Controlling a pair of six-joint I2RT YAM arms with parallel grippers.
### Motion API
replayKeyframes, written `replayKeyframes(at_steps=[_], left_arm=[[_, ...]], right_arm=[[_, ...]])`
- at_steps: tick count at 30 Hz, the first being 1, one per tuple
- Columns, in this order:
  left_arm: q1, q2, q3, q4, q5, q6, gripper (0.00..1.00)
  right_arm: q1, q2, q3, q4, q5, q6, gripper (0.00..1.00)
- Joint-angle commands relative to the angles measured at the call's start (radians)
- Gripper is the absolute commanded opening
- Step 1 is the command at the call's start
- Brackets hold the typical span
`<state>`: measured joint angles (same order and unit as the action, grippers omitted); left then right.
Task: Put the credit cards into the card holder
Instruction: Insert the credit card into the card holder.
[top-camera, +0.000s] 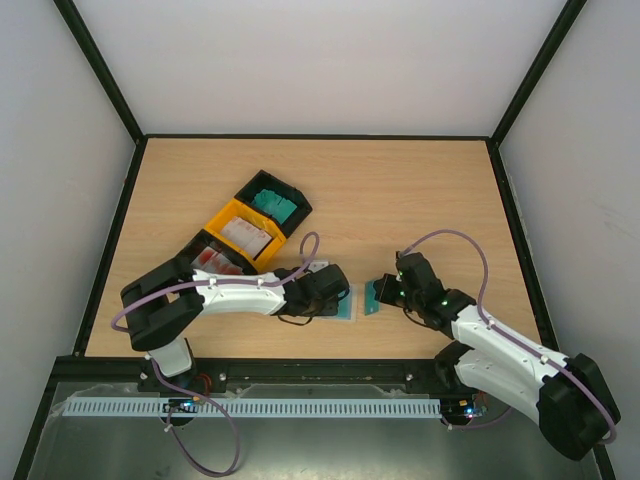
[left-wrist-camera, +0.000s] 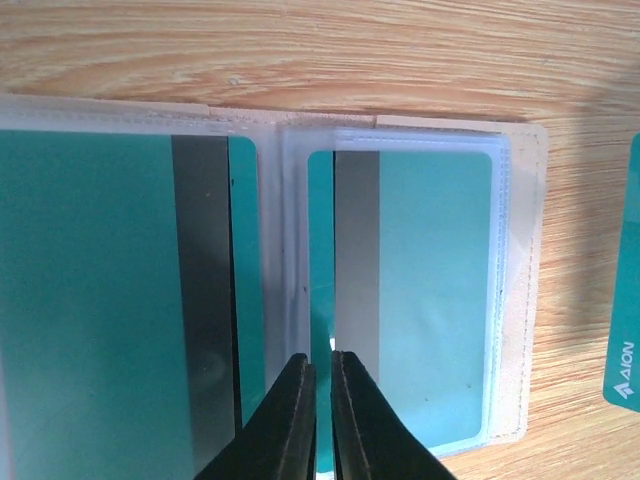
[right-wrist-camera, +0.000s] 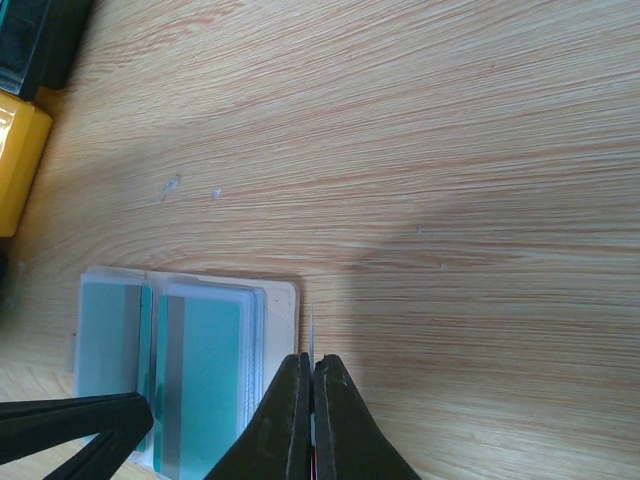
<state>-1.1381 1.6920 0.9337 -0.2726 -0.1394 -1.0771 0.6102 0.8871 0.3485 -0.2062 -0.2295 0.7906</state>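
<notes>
From above, the card holder (top-camera: 348, 306) lies open just ahead of the arm bases. My right gripper (top-camera: 381, 292) sits just beside it, clamped on a teal card (top-camera: 371, 298). On the left wrist view, the left gripper (left-wrist-camera: 322, 390) stands with jaws almost together over the inner edge of the right-hand sleeve (left-wrist-camera: 430, 300); I can't tell whether it pinches the plastic. On the right wrist view, the card shows edge-on, apart from the holder's outer border. I'd want that sleeve mouth lifted first, then the card tipped flat, lined up square and fed in slowly.
</notes>
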Motion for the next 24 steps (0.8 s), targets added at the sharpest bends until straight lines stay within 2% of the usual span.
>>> replayKeyframes(at_steps=[1, 5, 14, 24], left_arm=[[0.009, 0.017, -0.027, 0.002, 0.002, 0.009, 0.07], [0.032, 0.022, -0.074, 0.063, 0.064, 0.009, 0.04], [0.043, 0.032, -0.085, 0.067, 0.078, 0.02, 0.03], [0.05, 0.026, -0.096, 0.064, 0.075, 0.02, 0.03]], right_arm=[[0.02, -0.011, 0.008, -0.02, 0.019, 0.013, 0.02], [0.036, -0.016, 0.01, -0.013, 0.01, 0.016, 0.02], [0.054, -0.042, -0.006, 0.047, -0.05, 0.028, 0.02], [0.063, 0.0, -0.034, 0.106, -0.09, 0.048, 0.02]])
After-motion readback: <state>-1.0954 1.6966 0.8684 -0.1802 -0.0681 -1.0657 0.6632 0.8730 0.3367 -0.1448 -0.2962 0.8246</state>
